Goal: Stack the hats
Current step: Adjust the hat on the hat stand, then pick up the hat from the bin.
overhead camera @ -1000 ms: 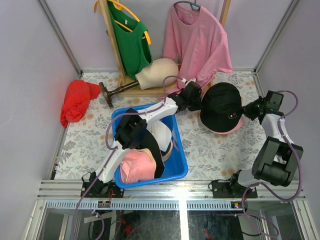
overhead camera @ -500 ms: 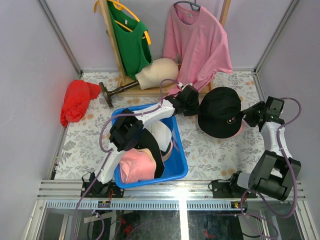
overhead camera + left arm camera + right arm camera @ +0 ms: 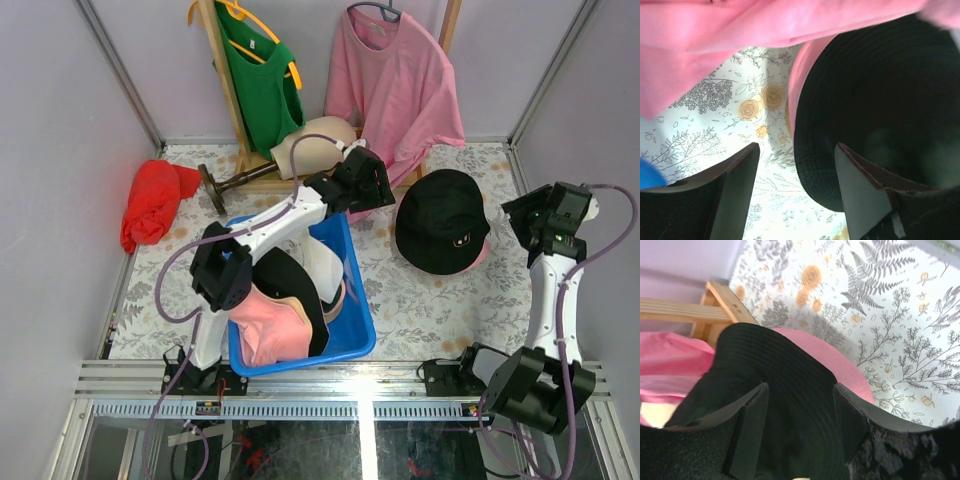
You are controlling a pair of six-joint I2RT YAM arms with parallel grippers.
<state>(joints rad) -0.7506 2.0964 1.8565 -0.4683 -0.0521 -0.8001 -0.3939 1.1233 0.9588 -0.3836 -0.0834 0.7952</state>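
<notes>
Top external view has my left gripper raised near the far right corner of the blue bin, just below the hanging pink shirt. My right gripper is out toward the right edge of the table. The black bucket hat lies between the two, touched by neither. It sits on top of a pink hat, of which only a strip of brim shows at the near right side, so two hats are stacked on the flowered table to the right of the bin. Through my left wrist camera my jaws stand apart with bare table and part of the black brim between them. The black brim is just beside the finger on the right of that view, and the pink brim peeks out along its edge. Through my right wrist camera those jaws are spread as well and grip nothing. The black hat fills the space beyond them, pink brim showing past it, and the wooden rack stands behind. More hats lie in the bin: a pale pink hat at the near end, a black cap beside it, and a white hat toward the far side. At the back a cream mannequin head lies on its side, a red cloth sits at the left, and a green shirt hangs on the rack.
</notes>
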